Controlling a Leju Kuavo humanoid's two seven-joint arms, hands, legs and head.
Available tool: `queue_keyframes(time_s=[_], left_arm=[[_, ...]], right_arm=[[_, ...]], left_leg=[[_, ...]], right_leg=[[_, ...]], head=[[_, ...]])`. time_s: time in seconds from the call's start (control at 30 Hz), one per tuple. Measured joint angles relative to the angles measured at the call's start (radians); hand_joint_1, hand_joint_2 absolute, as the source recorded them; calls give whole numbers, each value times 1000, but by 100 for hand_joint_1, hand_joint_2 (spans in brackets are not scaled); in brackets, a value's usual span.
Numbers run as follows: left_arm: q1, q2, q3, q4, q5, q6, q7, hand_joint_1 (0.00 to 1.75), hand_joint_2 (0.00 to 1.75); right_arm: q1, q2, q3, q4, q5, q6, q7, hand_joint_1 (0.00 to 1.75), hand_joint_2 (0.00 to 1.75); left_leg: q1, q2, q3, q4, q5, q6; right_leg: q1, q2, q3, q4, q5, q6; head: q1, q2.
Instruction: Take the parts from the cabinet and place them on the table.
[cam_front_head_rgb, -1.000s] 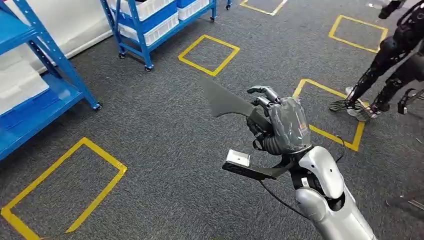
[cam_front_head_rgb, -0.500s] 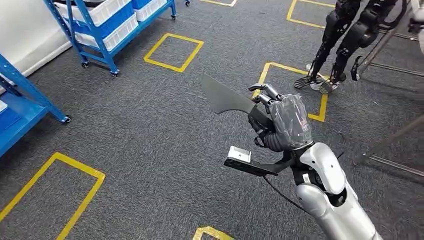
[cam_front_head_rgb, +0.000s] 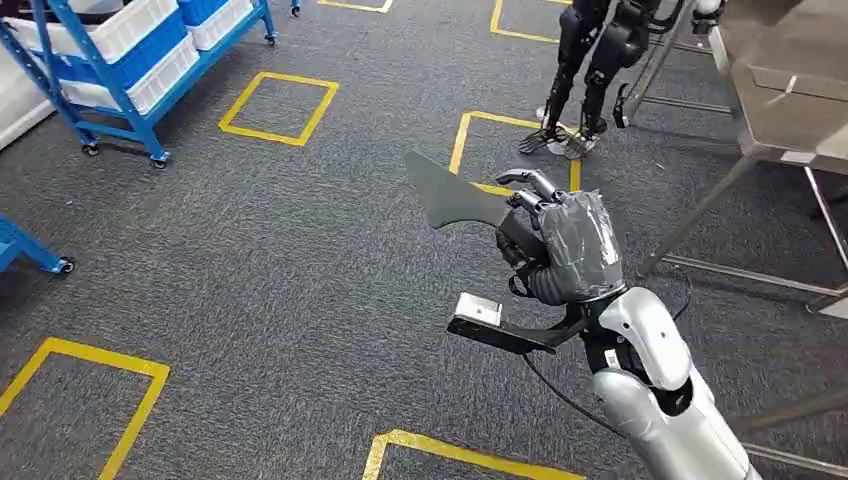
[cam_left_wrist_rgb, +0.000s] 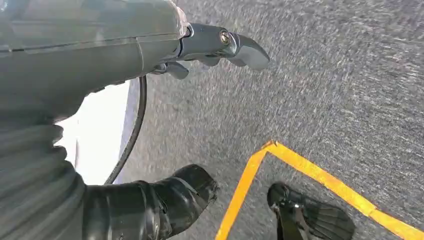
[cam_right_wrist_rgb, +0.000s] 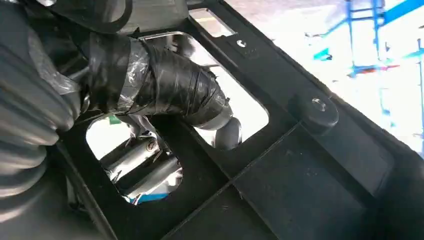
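head view: the right hand (cam_front_head_rgb: 562, 252) is raised in front of the body, fingers wrapped round the narrow end of a flat dark part (cam_front_head_rgb: 455, 197), whose wide blade sticks out up and to the left over the grey carpet (cam_front_head_rgb: 250, 260). the metal table (cam_front_head_rgb: 775, 95) stands at the upper right, well apart from the hand, so my guess is the carry is only partway done. the risk i see: the part is held by one end, so the long free end could lever down and twist out of the fingers during walking or turning. it could also knock the table leg (cam_front_head_rgb: 700, 215) as the robot closes in. another robot's dark legs (cam_front_head_rgb: 585, 75) stand near the table, and a blue shelf cart (cam_front_head_rgb: 125, 65) sits at the upper left

left wrist view: the left hand (cam_left_wrist_rgb: 150, 55) hangs over the carpet and a yellow tape line (cam_left_wrist_rgb: 320, 175), fingers loosely apart and holding nothing; the thumb juts out below. hanging low like this it seems unlikely to catch anything

right wrist view: the taped thumb (cam_right_wrist_rgb: 170, 82) of the right hand presses through a cut-out in the black part, with fingers showing behind the opening, so the grip hooks through the part instead of merely pinching it. that should help against slipping, though a hard jolt could still rock the part on the thumb
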Motion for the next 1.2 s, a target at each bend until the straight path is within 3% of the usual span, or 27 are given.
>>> queue_keyframes(time_s=[0.03, 0.07, 0.1, 0.2, 0.23, 0.27, 0.3, 0.37, 0.4, 0.43, 0.5, 0.53, 0.57, 0.6, 0.7, 0.73, 0.77, 0.8, 0.83, 0.9, 0.93, 0.97, 1.03, 1.07, 1.1, 1.13, 1.2], left_arm=[[-1, 0, 0, 0, 2, 0, 0, 0, 175], [-2, 0, 2, 0, 3, 0, 0, 0, 175], [0, 0, 2, 0, 5, 0, 1, 0, 175], [-5, 0, 3, 0, 5, -2, 6, 0, 175], [-6, 1, 3, -2, 5, -2, 8, 0, 175], [-4, 3, 4, -4, 4, -3, 8, 0, 175], [-2, 2, 4, -4, 4, -3, 9, 0, 175], [3, 5, 5, -4, 2, -1, 10, 0, 175], [5, 7, 6, -5, 2, 0, 10, 0, 175], [6, 7, 8, -5, 2, 0, 10, 0, 175], [7, 7, 13, -5, 2, 0, 10, 0, 175], [7, 8, 14, -5, 2, 0, 10, 0, 175], [8, 8, 15, -5, 2, 0, 10, 0, 175], [9, 10, 16, -5, 2, 0, 10, 0, 175], [3, 10, 17, -5, 2, 0, 10, 0, 175], [3, 9, 18, -5, 3, 0, 9, 0, 175], [2, 7, 18, -5, 3, 0, 8, 0, 175], [4, 8, 19, -5, 3, 0, 7, 0, 175], [6, 8, 19, -5, 3, 0, 7, 0, 175], [9, 8, 20, -5, 3, 0, 6, 0, 175], [10, 8, 21, -5, 3, 0, 5, 0, 175], [9, 8, 21, -5, 3, 0, 4, 0, 175], [7, 8, 21, -5, 3, 0, 4, 0, 175], [6, 8, 21, -5, 3, 0, 3, 0, 175], [7, 8, 21, -5, 3, 0, 2, 0, 175], [7, 8, 21, -5, 3, 0, 2, 0, 175], [4, 8, 21, -5, 2, 1, 2, 0, 175]], right_arm=[[0, 0, 0, 0, 5, 0, 5, 175, 175], [-2, 0, 0, -3, 13, 0, 11, 175, 175], [-3, 1, 2, -3, 23, 1, 15, 175, 175], [-2, 2, 10, -6, 67, -2, 35, 175, 175], [-1, 2, 14, -8, 85, -2, 44, 175, 175], [-3, 4, 18, -11, 97, -5, 48, 175, 175], [-5, 5, 21, -11, 107, -5, 52, 175, 175], [-7, 10, 31, -11, 145, -10, 64, 175, 175], [-7, 10, 36, -11, 171, -15, 73, 175, 175], [-7, 10, 39, -11, 202, -22, 85, 175, 175], [-16, 10, 40, -9, 236, -26, 95, 175, 175], [-22, 10, 40, -8, 243, -28, 97, 175, 175], [-28, 10, 40, -8, 246, -32, 98, 175, 175], [-34, 10, 40, -8, 249, -35, 98, 175, 175], [-43, 3, 39, -7, 251, -35, 99, 175, 175], [-46, -5, 38, -8, 251, -35, 99, 175, 175], [-48, -9, 37, -8, 251, -34, 99, 175, 175], [-58, -16, 36, -8, 253, -32, 99, 175, 175], [-66, -21, 36, -8, 255, -30, 99, 175, 175], [-74, -31, 35, -8, 266, -16, 99, 175, 175], [-80, -39, 35, -8, 274, -10, 99, 175, 175], [-87, -50, 35, -7, 282, -5, 100, 175, 175], [-114, -66, 33, -7, 289, 0, 100, 175, 175], [-126, -71, 29, -7, 291, 0, 100, 175, 175], [-136, -74, 26, -7, 295, 0, 100, 175, 175], [-143, -76, 26, -7, 306, 0, 101, 175, 175], [-157, -93, 26, -6, 332, 1, 104, 175, 175]], left_leg=[[0, 12, -1, 2, 1, -2], [-2, 23, -1, 4, 1, -5], [-5, 31, -3, 6, 3, -11], [-6, 66, -1, 5, 8, -25], [-7, 61, -5, 10, 0, -38], [-3, 2, -13, 32, -21, -43], [0, -40, -36, 85, -60, -43], [0, -68, -110, 252, -145, -45], [1, -69, -139, 317, -161, -47], [1, -69, -145, 331, -149, -47], [2, -72, -92, 227, -68, -46], [5, -85, -46, 132, -22, -44], [8, -120, -12, 56, -10, -41], [7, -148, 8, 48, -22, -39], [4, -124, -2, 40, -21, -32], [14, -110, -1, 29, -15, -22], [14, -95, -1, 25, -10, -15], [13, -85, -2, 22, -7, -5], [10, -72, -5, 23, -6, -4], [6, -49, -10, 24, -6, -3], [6, -36, -11, 25, -6, -3], [5, -24, -11, 25, -6, -3], [4, -2, -7, 25, -8, -6], [2, 8, -4, 25, -10, -9], [-1, 17, -3, 24, -12, -13], [-5, 27, -5, 27, -14, -16], [-5, 48, 0, 23, -15, -24]], right_leg=[[1, -19, 73, -102, 13, -4], [7, -64, 136, -193, -4, -11], [21, -76, 154, -225, -18, -20], [24, -45, 139, -232, -18, -40], [12, -31, 142, -246, -6, -57], [12, -24, 139, -250, -1, -62], [12, -15, 134, -250, 3, -71], [15, 9, 122, -247, 9, -78], [17, 22, 116, -244, 11, -79], [17, 34, 113, -240, 12, -77], [16, 61, 107, -230, 12, -77], [16, 74, 104, -222, 11, -74], [14, 84, 97, -214, 8, -70], [18, 96, 87, -207, 9, -62], [17, 129, 77, -209, 24, -40], [19, 139, 73, -208, 26, -34], [19, 105, 67, -192, 13, -32], [21, 58, 46, -150, -20, -27], [18, 32, 11, -73, -62, -21], [12, 15, -55, 71, -120, -13], [10, 13, -70, 106, -123, -12], [9, 11, -57, 85, -101, -11], [11, -6, 32, -76, -18, -19], [16, -35, 83, -167, 17, -27], [28, -75, 104, -209, 0, -35], [35, -65, 99, -216, 7, -44], [36, -42, 92, -212, 6, -48]], head=[[0, 0], [0, 0], [-1, 0], [-1, 0], [-2, 0], [-1, 0], [-2, 0], [-2, 0], [-2, 0], [-2, 0], [-2, 0], [-2, 0], [-2, 0], [-2, 0], [-1, 0], [-1, 0], [0, 0], [5, 0], [5, 0], [5, 0], [5, 0], [5, 0], [5, 0], [5, 0], [5, 0], [5, 0], [5, 0]])
